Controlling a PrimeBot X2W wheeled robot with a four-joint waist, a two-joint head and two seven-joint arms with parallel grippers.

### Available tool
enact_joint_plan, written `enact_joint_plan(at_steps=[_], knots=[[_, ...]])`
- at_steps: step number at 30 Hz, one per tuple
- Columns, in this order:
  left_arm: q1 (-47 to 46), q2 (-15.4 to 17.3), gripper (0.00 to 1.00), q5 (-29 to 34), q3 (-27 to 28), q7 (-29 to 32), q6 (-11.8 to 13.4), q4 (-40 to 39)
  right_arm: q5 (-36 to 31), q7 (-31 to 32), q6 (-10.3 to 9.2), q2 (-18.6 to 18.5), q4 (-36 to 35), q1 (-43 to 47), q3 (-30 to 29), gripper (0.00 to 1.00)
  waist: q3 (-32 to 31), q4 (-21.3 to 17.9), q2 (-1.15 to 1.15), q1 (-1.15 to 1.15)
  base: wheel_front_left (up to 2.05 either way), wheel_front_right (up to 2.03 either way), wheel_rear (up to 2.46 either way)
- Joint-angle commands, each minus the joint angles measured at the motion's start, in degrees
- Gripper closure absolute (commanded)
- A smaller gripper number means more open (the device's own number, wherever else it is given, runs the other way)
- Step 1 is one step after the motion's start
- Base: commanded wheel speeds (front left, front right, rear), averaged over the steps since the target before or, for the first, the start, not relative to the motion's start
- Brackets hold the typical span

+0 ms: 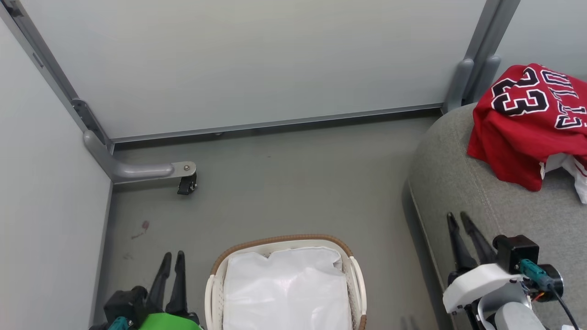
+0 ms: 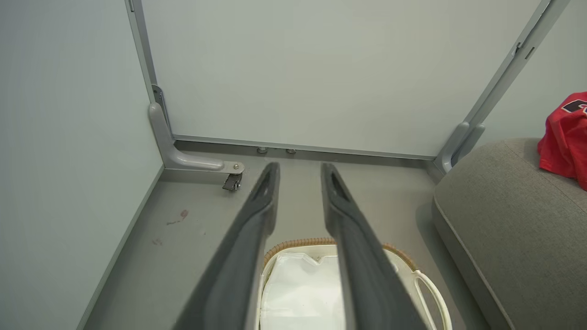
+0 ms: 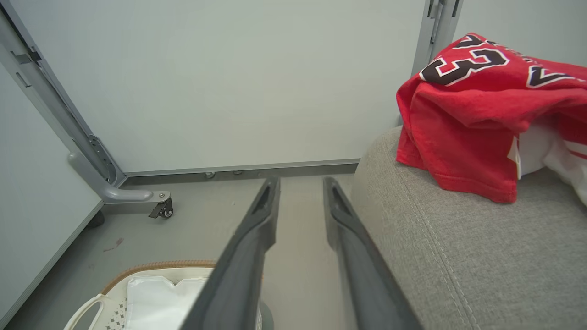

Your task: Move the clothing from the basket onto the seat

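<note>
The clothing lies on the grey seat [image 1: 463, 183] at the right: a red jersey [image 1: 518, 133] with a black 23, and a white and red piece [image 1: 568, 167] poking out from under it. The white basket [image 1: 284, 240] with its brown rim stands on the floor at the bottom middle and holds a white liner [image 1: 286, 293]. My left gripper [image 1: 173, 254] hangs left of the basket, open and empty. My right gripper [image 1: 457, 215] is over the seat's front edge, below the jersey, also open and empty. The right wrist view has the jersey [image 3: 463, 119] up and to the right of the fingers.
Pale partition panels close the space at the back and left. A grey bracket foot with a black caster [image 1: 185, 183] sticks out onto the grey floor [image 1: 293, 183] at the back left. The floor lies between the basket and the back panel.
</note>
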Motion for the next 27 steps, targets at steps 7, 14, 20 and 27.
enact_joint_plan(at_steps=[7,14,20,27], knots=[[-0.62,0.13,1.00,-6.91,0.95,1.75,-0.09,-0.25,7.32,2.41,0.00,-0.02,0.04,-0.35,-1.00,1.00,-0.09,-0.05,0.00,0.00,0.00,0.00,0.00],[-1.45,0.30,1.00,-13.89,1.94,3.58,-0.19,-0.54,15.00,4.06,-0.01,-0.08,-1.02,0.07,-1.17,1.00,-0.18,-0.10,0.00,0.00,0.00,0.00,0.00],[-2.07,0.42,1.00,-19.31,2.73,5.02,-0.27,-0.83,20.95,5.46,-0.01,-0.12,-1.71,0.27,-1.43,1.00,-0.26,-0.15,0.00,0.00,0.00,0.00,0.00],[-2.72,0.52,1.00,-25.27,3.64,6.61,-0.37,-1.14,27.45,7.08,-0.01,-0.17,-2.35,0.39,-1.82,1.00,-0.35,-0.20,0.00,0.00,0.00,0.00,0.00]])
